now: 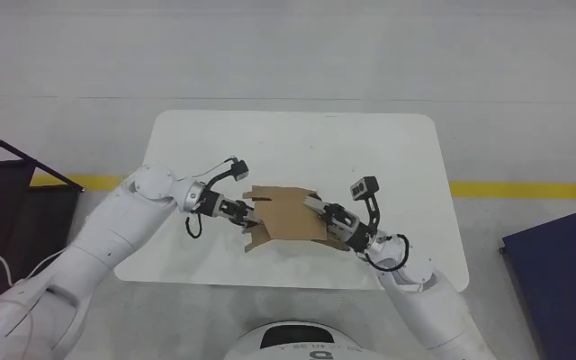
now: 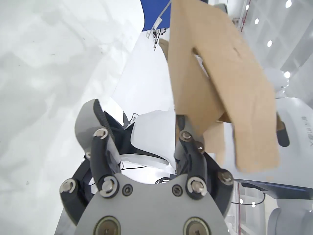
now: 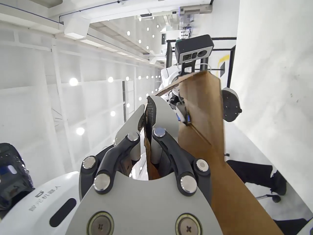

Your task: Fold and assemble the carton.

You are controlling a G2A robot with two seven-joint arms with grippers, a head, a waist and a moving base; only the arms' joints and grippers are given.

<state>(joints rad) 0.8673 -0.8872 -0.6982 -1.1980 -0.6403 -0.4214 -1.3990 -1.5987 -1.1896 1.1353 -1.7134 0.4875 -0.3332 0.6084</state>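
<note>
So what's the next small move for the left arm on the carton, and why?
Probably draw the left gripper back to the left, away from the near flap of the carton. The right gripper is shut on the opposite edge, while the left is open with only one finger against the flap.

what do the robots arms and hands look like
The left arm and right arm have glossy white rounded shells, thin black cables looping at the wrists, and a black camera on each wrist. The left hand and right hand each have a grey metal base plate with screws, black linkage bars with silver pins, and pale grey fingers with black ribbed pads.
</note>
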